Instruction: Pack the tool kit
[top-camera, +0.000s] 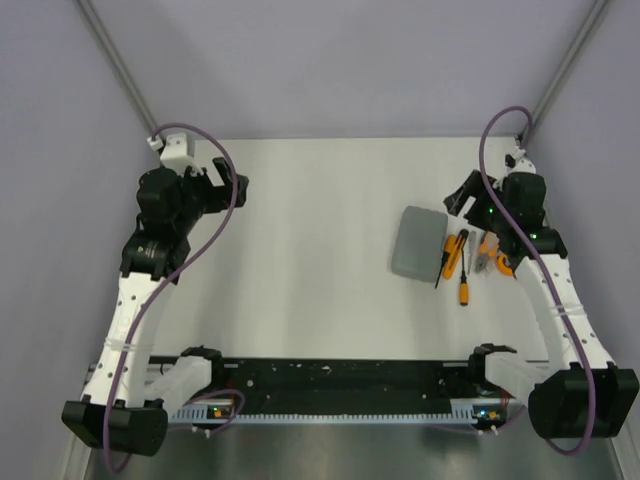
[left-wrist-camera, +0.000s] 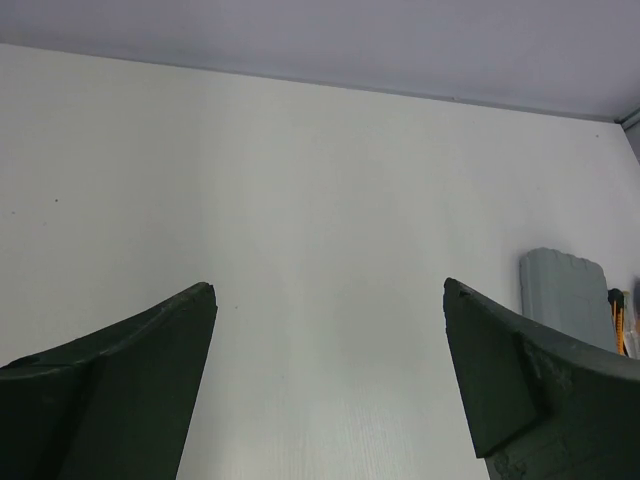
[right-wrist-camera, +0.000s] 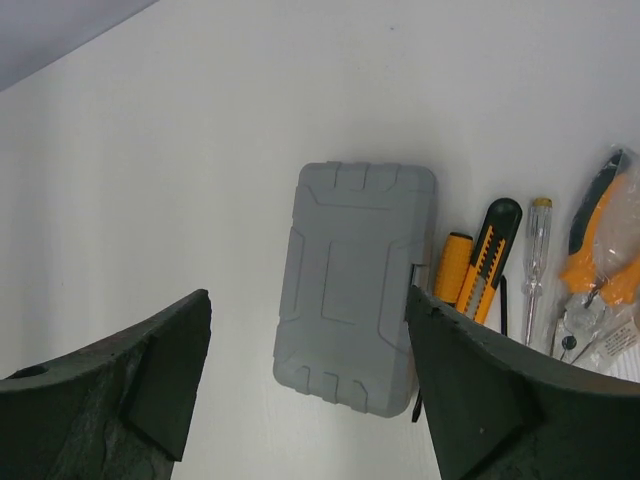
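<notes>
The grey case (top-camera: 417, 242) lies closed on the right of the white table; it also shows in the right wrist view (right-wrist-camera: 355, 283) and at the right edge of the left wrist view (left-wrist-camera: 566, 297). Right of it lie an orange-handled screwdriver (top-camera: 464, 282), an orange-and-black utility knife (right-wrist-camera: 490, 262), a clear-handled tester screwdriver (right-wrist-camera: 534, 262) and orange-handled pliers (right-wrist-camera: 596, 245). No tape measure shows. My right gripper (right-wrist-camera: 308, 300) is open and empty, above the case. My left gripper (left-wrist-camera: 330, 290) is open and empty over bare table at the far left (top-camera: 228, 185).
Purple-grey walls close the table on the back and sides. A black rail (top-camera: 340, 385) with the arm bases runs along the near edge. A small plastic bag with a label (right-wrist-camera: 618, 338) lies by the pliers.
</notes>
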